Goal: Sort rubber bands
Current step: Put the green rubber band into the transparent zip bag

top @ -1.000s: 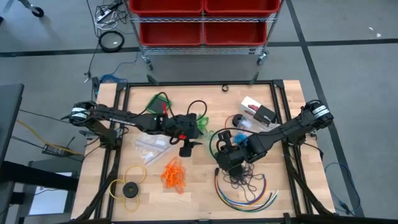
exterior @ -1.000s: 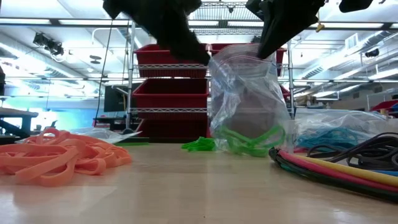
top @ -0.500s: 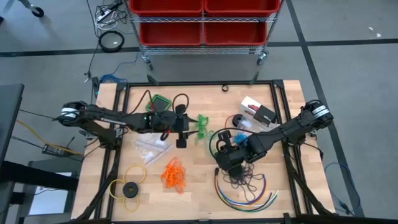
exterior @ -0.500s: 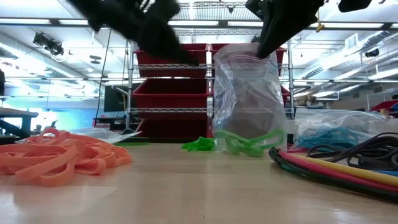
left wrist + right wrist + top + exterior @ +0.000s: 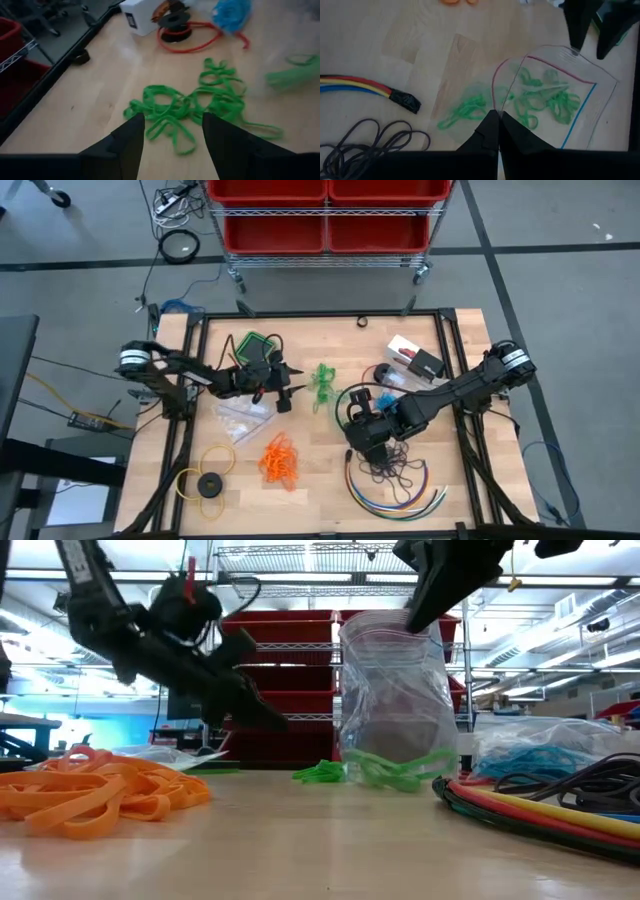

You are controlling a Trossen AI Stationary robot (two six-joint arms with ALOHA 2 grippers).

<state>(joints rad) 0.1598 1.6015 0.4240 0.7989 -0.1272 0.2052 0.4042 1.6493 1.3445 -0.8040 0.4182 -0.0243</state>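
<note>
Rubber bands — the loose green bunch lies on the bare table just ahead of your left gripper, whose jaws stand wide and empty. They are light, limp and springy, so pinch into the thick of the tangle, not a single stray loop, or you may lift only one. More green bands sit inside the clear zip bag, which the right gripper holds pinched at its rim — apparently by one lip of the mouth.
</note>
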